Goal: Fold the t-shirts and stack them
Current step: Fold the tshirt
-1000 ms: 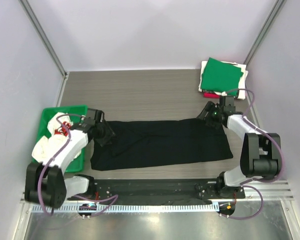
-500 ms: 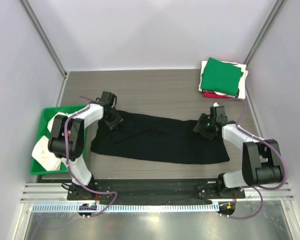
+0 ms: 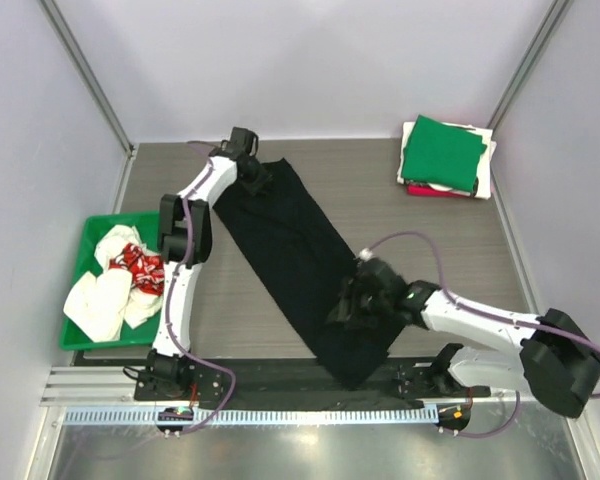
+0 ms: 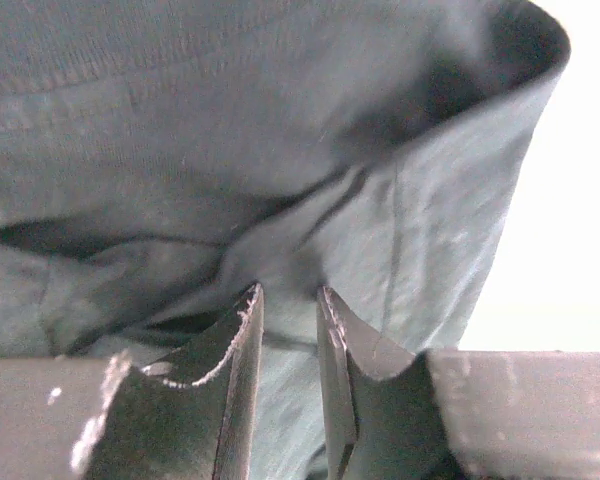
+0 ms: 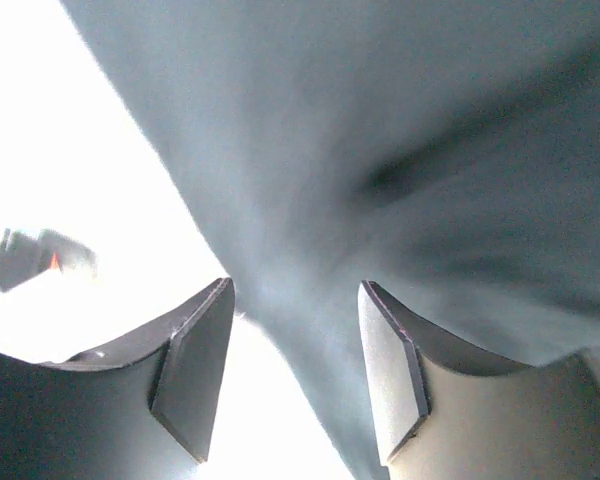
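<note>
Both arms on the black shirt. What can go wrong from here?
1. The black t-shirt has its near end over the base rail; it may snag or slide off.
2. In the right wrist view a gap shows beside the cloth at the right gripper; grip may slip.

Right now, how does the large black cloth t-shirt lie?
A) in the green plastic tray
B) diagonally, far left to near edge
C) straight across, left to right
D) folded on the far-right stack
B: the large black cloth t-shirt slants from the left gripper, far left, to the right gripper near the front.
</note>
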Tool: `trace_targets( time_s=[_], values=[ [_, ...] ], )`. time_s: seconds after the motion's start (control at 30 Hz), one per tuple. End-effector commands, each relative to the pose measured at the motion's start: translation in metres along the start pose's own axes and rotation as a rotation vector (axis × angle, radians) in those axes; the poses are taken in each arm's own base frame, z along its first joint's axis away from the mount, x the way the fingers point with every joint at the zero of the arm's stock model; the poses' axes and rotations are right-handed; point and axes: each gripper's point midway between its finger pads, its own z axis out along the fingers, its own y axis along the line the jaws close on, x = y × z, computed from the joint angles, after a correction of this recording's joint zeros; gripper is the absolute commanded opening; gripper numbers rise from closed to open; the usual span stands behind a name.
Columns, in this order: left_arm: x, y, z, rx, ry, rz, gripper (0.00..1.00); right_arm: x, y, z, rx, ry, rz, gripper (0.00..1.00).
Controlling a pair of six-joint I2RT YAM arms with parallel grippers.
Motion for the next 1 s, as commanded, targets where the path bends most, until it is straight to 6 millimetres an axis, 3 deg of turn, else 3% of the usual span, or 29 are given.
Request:
trace_targets(
  time_s=[0.0,0.03,0.07,0.1,0.17,0.2,0.23,0.27,0.3,0.33,0.37,0.43,0.47,0.5,0.53,0.57,0.6,0.63,0.73,0.77,0.8,0.87,0.9,0.97],
  values=[
    [0.019,-0.087,0.007,0.194,0.057,0.156,0.3,0.05,0.078,-0.003,-0.237,0.139,0.03,0.59],
    [0.035,-0.088,0.029,0.197,0.097,0.257,0.3,0.059,0.112,-0.012,-0.347,0.165,-0.023,0.6],
    [0.037,-0.139,-0.008,0.306,0.048,0.357,0.32,0.074,0.123,-0.014,-0.368,0.203,-0.084,0.61],
    [0.047,-0.154,-0.021,0.371,0.059,0.447,0.38,0.072,0.144,-0.024,-0.405,0.199,-0.124,0.61],
    [0.051,-0.188,-0.062,0.476,-0.002,0.536,0.45,0.062,0.158,-0.034,-0.423,0.162,-0.193,0.63],
    [0.062,-0.17,-0.052,0.436,0.036,0.538,0.53,0.052,0.166,-0.043,-0.42,0.126,-0.261,0.64],
    [0.05,-0.185,-0.106,0.493,-0.051,0.576,0.57,0.042,0.17,-0.048,-0.42,0.095,-0.284,0.66],
    [0.039,-0.184,-0.12,0.49,-0.107,0.582,0.61,0.024,0.17,-0.051,-0.414,0.057,-0.281,0.67],
    [0.039,-0.165,-0.12,0.426,-0.112,0.578,0.68,0.011,0.174,-0.057,-0.417,0.033,-0.31,0.67],
    [0.014,-0.162,-0.159,0.389,-0.219,0.566,0.69,-0.004,0.172,-0.06,-0.409,0.005,-0.299,0.67],
    [0.012,-0.145,-0.17,0.335,-0.214,0.544,0.69,-0.029,0.165,-0.06,-0.392,-0.036,-0.262,0.67],
    [0.008,-0.114,-0.184,0.256,-0.207,0.501,0.69,-0.06,0.158,-0.06,-0.372,-0.093,-0.253,0.67],
    [0.002,-0.099,-0.212,0.236,-0.236,0.467,0.69,-0.072,0.153,-0.057,-0.357,-0.11,-0.249,0.67],
    [0.004,-0.087,-0.217,0.219,-0.231,0.454,0.69,-0.093,0.147,-0.051,-0.326,-0.135,-0.231,0.67],
    [0.019,-0.056,-0.202,0.155,-0.172,0.441,0.69,-0.101,0.142,-0.045,-0.302,-0.137,-0.256,0.67],
    [0.02,-0.049,-0.226,0.162,-0.212,0.435,0.68,-0.11,0.138,-0.041,-0.278,-0.136,-0.255,0.67],
    [0.029,-0.039,-0.227,0.157,-0.197,0.432,0.68,-0.117,0.139,-0.041,-0.265,-0.132,-0.262,0.67],
    [0.053,-0.008,-0.209,0.105,-0.12,0.423,0.67,-0.126,0.128,-0.031,-0.224,-0.126,-0.253,0.67],
    [0.089,0.014,-0.216,0.128,-0.071,0.396,0.66,-0.148,0.103,-0.026,-0.129,-0.172,-0.197,0.69],
    [0.117,0.039,-0.199,0.086,-0.008,0.385,0.65,-0.153,0.094,-0.025,-0.101,-0.184,-0.184,0.7],
    [0.131,0.041,-0.206,0.115,0.001,0.358,0.66,-0.156,0.083,-0.024,-0.066,-0.187,-0.166,0.7],
    [0.163,0.047,-0.197,0.151,0.045,0.346,0.65,-0.166,0.061,-0.023,0.013,-0.206,-0.141,0.71],
    [0.188,0.068,-0.186,0.133,0.105,0.334,0.65,-0.164,0.051,-0.023,0.05,-0.193,-0.151,0.72],
    [0.217,0.064,-0.182,0.185,0.131,0.327,0.65,-0.167,0.034,-0.019,0.105,-0.191,-0.138,0.73]
  ],
)
